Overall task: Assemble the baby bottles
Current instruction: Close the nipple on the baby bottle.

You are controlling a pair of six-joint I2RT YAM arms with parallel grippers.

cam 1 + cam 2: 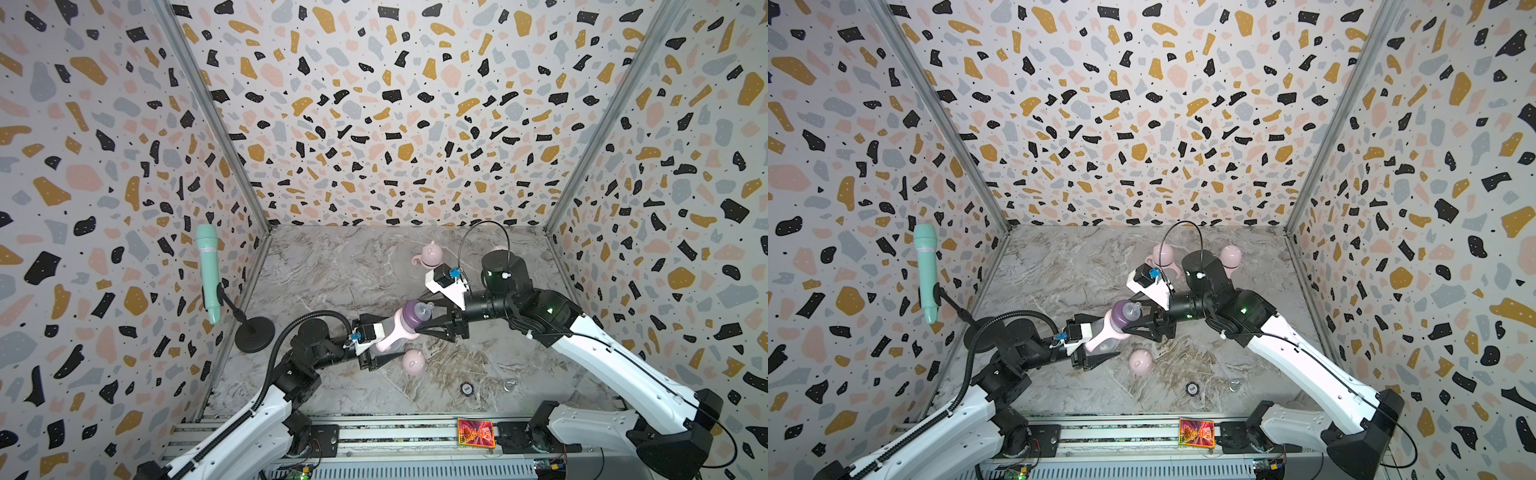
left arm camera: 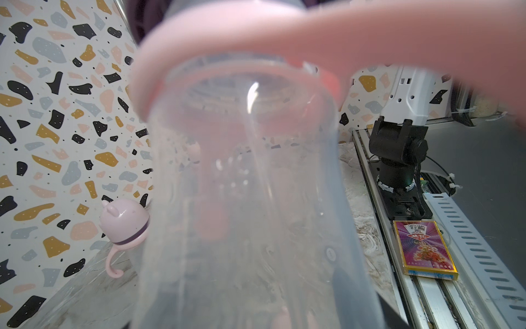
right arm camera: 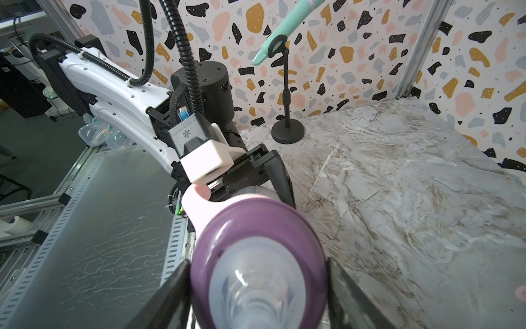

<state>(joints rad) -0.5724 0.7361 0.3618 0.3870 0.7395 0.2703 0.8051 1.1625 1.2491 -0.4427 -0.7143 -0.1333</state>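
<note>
Clear plastic baby bottle (image 1: 388,328), tilted at frame centre, is clamped by the left hand (image 1: 386,340); right hand (image 1: 419,316) grips its purple teat collar (image 1: 409,312). Pink eared dome cap (image 1: 413,361) lies just below.

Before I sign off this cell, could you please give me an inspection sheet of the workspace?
Surface: marble tabletop, no spills seen.
Job's things: held bottle tilted, uncapped; pink cap lying loose; two capped bottles behind.
Clutter: microphone, black disc, metal ring, card pack on rail.
Grippers: left gripper shut on held bottle; right gripper shut on purple collar.
Cables: conduit arches over left arm; thin cable loops above right arm.
Surroundings: terrazzo walls.
</note>
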